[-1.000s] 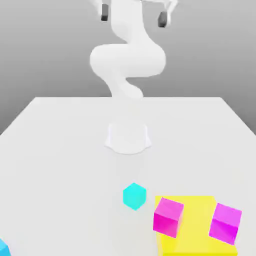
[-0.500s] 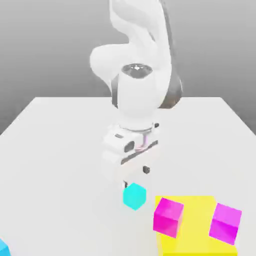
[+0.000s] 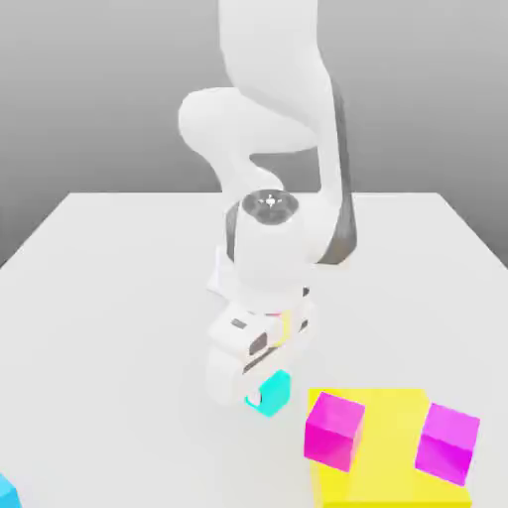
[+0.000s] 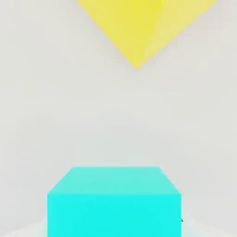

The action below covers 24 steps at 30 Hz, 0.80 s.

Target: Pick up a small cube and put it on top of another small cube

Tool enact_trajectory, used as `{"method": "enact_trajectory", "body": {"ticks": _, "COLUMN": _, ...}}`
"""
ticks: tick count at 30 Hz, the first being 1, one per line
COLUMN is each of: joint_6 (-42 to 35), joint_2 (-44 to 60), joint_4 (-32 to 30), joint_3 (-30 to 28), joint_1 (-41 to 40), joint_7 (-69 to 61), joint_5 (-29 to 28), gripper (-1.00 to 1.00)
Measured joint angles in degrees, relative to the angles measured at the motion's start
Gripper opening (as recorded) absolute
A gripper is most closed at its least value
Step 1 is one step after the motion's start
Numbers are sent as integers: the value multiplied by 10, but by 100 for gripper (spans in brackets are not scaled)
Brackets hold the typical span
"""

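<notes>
Grasp step: gripper sitting low over bench, fingers closing narrow on small turquoise cube just beside yellow block. Next, by my reading: lifting straight up, carrying toward nearer magenta cube, aligning squarely above it.

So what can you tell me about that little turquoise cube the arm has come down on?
The cube is small, plain turquoise, smooth and unmarked, with sharp edges and flat matte faces. It sits flat on the white table, just off the exterior view's left corner of the yellow block, apart from it. The gripper is shut on it, its white body covering the cube's upper left part. The hand view shows its top and one side face.
</notes>
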Motion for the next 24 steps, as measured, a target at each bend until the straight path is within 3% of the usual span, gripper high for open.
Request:
{"method": "enact_trajectory", "body": {"ticks": 9, "joint_6": -128, "joint_2": -152, "joint_4": -25, "joint_3": -24, "joint_1": 16, "joint_7": 23, "joint_5": -31, "gripper": -100}}
{"method": "enact_trajectory", "body": {"ticks": 24, "joint_6": -418, "joint_2": -152, "joint_4": 265, "joint_3": -1, "joint_1": 64, "joint_7": 147, "joint_5": -20, "gripper": -100}}
